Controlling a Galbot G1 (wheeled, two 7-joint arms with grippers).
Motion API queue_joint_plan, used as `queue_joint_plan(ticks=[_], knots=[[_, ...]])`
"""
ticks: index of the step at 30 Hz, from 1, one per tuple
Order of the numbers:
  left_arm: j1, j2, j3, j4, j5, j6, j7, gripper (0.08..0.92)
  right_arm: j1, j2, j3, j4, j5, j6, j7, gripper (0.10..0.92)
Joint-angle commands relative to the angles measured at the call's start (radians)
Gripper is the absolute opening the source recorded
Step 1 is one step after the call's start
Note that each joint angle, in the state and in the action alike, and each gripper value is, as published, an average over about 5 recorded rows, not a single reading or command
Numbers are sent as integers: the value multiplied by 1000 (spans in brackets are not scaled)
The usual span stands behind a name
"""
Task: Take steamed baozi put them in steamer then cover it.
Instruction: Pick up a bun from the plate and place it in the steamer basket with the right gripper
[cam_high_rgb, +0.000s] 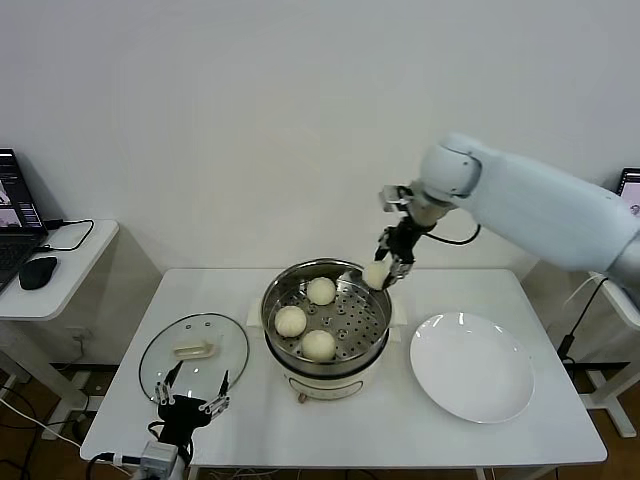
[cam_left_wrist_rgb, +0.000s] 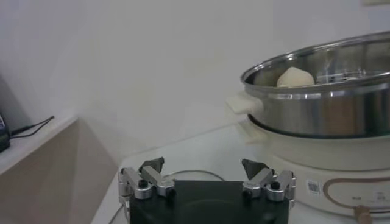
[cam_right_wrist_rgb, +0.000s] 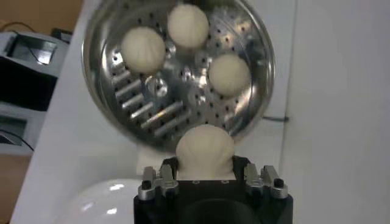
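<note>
Currently my right gripper (cam_high_rgb: 383, 273) is clamped on the fourth baozi (cam_right_wrist_rgb: 205, 151), hanging over the far right rim of the steamer (cam_high_rgb: 272, 300). The relation I steer by: the free patch of the perforated tray (cam_right_wrist_rgb: 159, 112) lies below the held bun and inward, toward the pot's centre. Three buns (cam_high_rgb: 321, 290) already sit on the tray, ringed round that free area, so I judge the drop must go down and slightly inward without touching them. The bun is round; no long axis to align.

My left gripper (cam_high_rgb: 192, 398) waits with jaws spread, just short of the cover (cam_high_rgb: 193, 352), which lies flat on the table (cam_high_rgb: 120, 420) beside the steamer; this arm is the nearer one for the lid. The plate (cam_high_rgb: 471, 366) is bare.

Visible: the bun sits between my right fingertips, so the contact points can be checked. The left wrist view shows only one bun above the rim.
</note>
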Motion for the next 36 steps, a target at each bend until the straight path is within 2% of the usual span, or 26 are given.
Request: queue_joint_plan(ticks=[1, 13, 28, 31, 36], knots=[[-3, 1, -2, 3, -4, 0, 0, 823, -7, 123, -80, -26, 42, -39, 10, 560], [-14, -4, 2, 26, -7, 0, 1, 823, -101, 162, -80, -108, -51, -29, 27, 560], [-27, -8, 10, 50, -5, 1, 1, 823, -147, 169, -65, -142, -87, -25, 55, 561], [-29, -12, 11, 58, -4, 0, 1, 823, -140, 157, -55, -126, -80, -25, 51, 592], [-30, -17, 13, 66, 0, 0, 0, 823, -115, 108, -28, -86, -70, -29, 37, 727]])
